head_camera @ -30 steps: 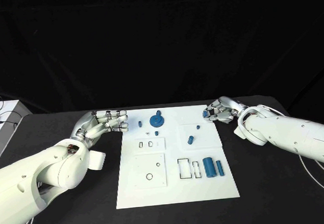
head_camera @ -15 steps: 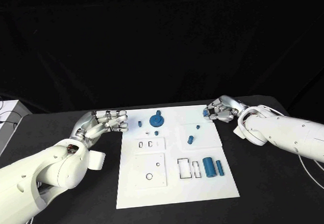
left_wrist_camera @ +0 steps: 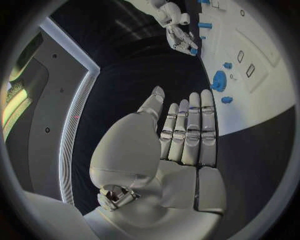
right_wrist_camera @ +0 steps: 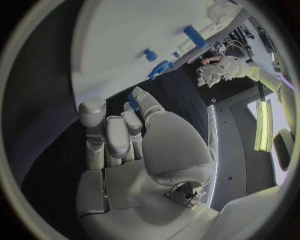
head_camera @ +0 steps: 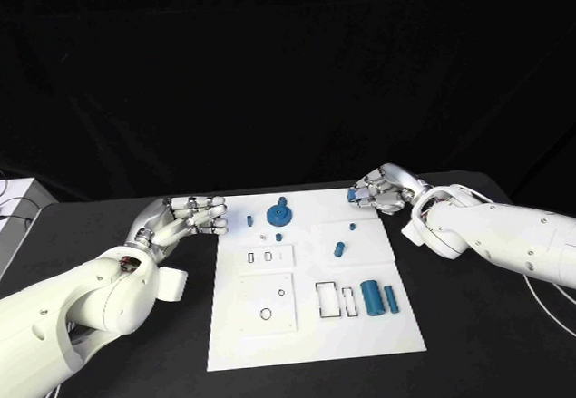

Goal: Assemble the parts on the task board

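Board (head_camera: 316, 329), white, is lying mid-table carrying blue parts: a gear (head_camera: 280, 216) near its far edge, two cylinders (head_camera: 379, 298) toward the right. The right hand (head_camera: 379, 194) is hovering over the far right corner, fingers pinching a small blue part (head_camera: 352, 195). The left hand (head_camera: 182, 219) is resting beside the left edge, fingers extended side by side, holding nothing.
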Robot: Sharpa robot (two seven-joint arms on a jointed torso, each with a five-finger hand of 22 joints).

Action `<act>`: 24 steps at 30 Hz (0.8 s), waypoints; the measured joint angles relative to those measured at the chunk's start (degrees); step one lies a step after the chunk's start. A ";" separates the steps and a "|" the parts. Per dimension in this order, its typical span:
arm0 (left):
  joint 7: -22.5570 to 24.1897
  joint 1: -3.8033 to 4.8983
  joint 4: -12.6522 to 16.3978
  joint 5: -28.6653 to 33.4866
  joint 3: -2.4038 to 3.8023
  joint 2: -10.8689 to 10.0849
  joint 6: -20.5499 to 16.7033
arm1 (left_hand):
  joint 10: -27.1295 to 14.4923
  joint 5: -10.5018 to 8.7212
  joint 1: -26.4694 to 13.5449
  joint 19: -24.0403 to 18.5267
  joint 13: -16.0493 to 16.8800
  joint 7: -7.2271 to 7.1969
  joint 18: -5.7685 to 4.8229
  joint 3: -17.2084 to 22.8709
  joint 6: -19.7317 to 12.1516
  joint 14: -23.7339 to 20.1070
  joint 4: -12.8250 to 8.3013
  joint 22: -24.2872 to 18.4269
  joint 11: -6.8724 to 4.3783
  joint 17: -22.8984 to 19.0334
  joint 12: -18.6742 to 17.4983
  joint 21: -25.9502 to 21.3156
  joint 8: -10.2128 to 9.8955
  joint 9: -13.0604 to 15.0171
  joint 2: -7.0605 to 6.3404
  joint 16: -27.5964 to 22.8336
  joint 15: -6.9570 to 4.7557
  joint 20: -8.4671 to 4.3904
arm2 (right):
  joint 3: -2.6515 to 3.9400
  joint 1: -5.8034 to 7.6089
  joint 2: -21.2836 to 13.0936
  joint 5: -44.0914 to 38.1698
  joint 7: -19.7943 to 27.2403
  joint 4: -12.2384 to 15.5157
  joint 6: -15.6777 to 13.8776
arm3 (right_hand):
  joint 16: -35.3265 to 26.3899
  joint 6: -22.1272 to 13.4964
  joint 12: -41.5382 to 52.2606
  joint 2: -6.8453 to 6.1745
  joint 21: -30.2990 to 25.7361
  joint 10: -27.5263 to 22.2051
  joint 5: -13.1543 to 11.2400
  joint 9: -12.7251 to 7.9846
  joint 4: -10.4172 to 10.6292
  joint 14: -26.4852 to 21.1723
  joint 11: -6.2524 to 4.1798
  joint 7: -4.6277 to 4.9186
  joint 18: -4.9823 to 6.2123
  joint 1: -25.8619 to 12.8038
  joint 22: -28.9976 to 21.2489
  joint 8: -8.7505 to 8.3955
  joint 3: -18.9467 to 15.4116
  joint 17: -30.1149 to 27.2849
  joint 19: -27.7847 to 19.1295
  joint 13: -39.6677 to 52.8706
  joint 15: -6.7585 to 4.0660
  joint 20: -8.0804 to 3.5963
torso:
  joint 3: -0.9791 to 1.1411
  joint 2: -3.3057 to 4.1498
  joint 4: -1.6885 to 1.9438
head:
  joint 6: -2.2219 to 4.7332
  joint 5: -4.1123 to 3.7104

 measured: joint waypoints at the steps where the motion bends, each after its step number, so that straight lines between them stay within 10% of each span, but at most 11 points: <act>1: -0.01 0.00 -0.06 0.00 0.00 0.00 0.00 | 0.00 0.00 0.00 0.00 0.00 0.00 0.00 0.00 0.00 0.00 0.00 0.00 0.00 0.00 0.00 0.00 0.00 0.00 0.00 0.00 0.00 0.00 | 0.00 0.13 -0.06 0.02 -0.60 1.09 -0.07 | 0.00 0.00 0.00 0.00 0.00 0.00 -0.08 0.00 0.01 0.00 0.00 0.00 0.00 0.00 0.00 0.00 -0.19 0.00 0.00 0.00 0.00 0.00 | -0.04 -0.04 -0.03 | -0.03 0.06; 13: -0.10 0.00 -0.24 0.07 -0.01 0.11 0.01 | 0.00 0.00 0.00 0.00 0.00 0.00 0.00 0.00 0.00 0.00 0.00 -0.05 0.00 0.00 0.00 0.00 0.00 0.00 0.00 0.00 0.00 0.00 | -0.44 0.58 3.28 -3.04 -11.14 11.97 -0.91 | 0.00 0.19 0.00 0.24 -0.83 0.29 -1.20 -0.08 0.24 0.00 -0.10 0.19 -0.04 -0.24 -0.01 -0.21 -0.55 -0.56 0.00 0.12 0.00 0.01 | -0.55 -0.46 -0.03 | -0.81 1.36; 24: -0.18 -0.01 -0.29 0.10 -0.02 0.23 0.02 | 0.00 0.00 0.00 0.00 0.00 0.00 0.00 0.00 0.00 0.00 0.00 -0.05 0.00 0.00 0.00 0.00 0.00 0.00 0.00 0.00 0.00 0.00 | -0.99 0.36 6.38 -8.11 -20.69 16.61 -3.03 | 0.00 0.37 -0.01 0.00 -1.05 0.30 -1.60 -0.05 0.41 0.00 -0.09 0.03 -0.06 -0.48 -0.02 0.08 -0.72 -0.91 0.00 0.11 0.01 0.01 | -0.69 -0.35 -0.09 | -1.50 2.71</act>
